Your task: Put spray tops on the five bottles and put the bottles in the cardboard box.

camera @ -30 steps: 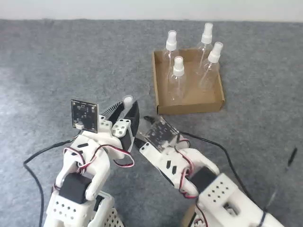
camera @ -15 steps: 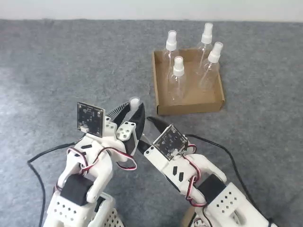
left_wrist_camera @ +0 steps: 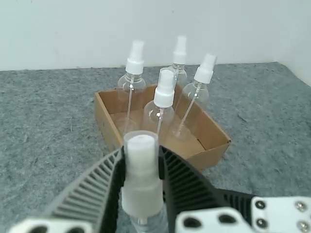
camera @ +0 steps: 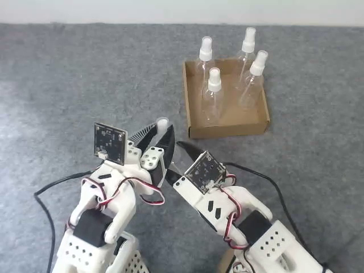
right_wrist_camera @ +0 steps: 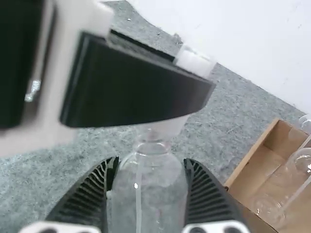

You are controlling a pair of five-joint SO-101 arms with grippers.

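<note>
The step in hand appears to be capping the fifth bottle. The left gripper (left_wrist_camera: pixel 141 167) pinches the white spray top (left_wrist_camera: pixel 141 148) between its ribbed fingers, holding it upright just short of the cardboard box (left_wrist_camera: pixel 108 119). Below it, the right gripper (right_wrist_camera: pixel 146 187) has its fingers pressed against the shoulders of the clear bottle (right_wrist_camera: pixel 146 162), whose neck meets the top's collar under the left gripper's black finger. Whether the top is fully seated cannot be told.

The next move likely calls for pressing or twisting the top home while the right gripper steadies the bottle. One gripper would then let go so the other can carry the bottle into the box.

The high view places the pair near the box's front left corner. It also shows the four capped bottles (camera: pixel 214 96) standing inside, with free floor at the front right. The arms cover the fifth bottle's body there. The right wrist view gives the neck joint, and the left wrist view shows how straight the top sits.
</note>
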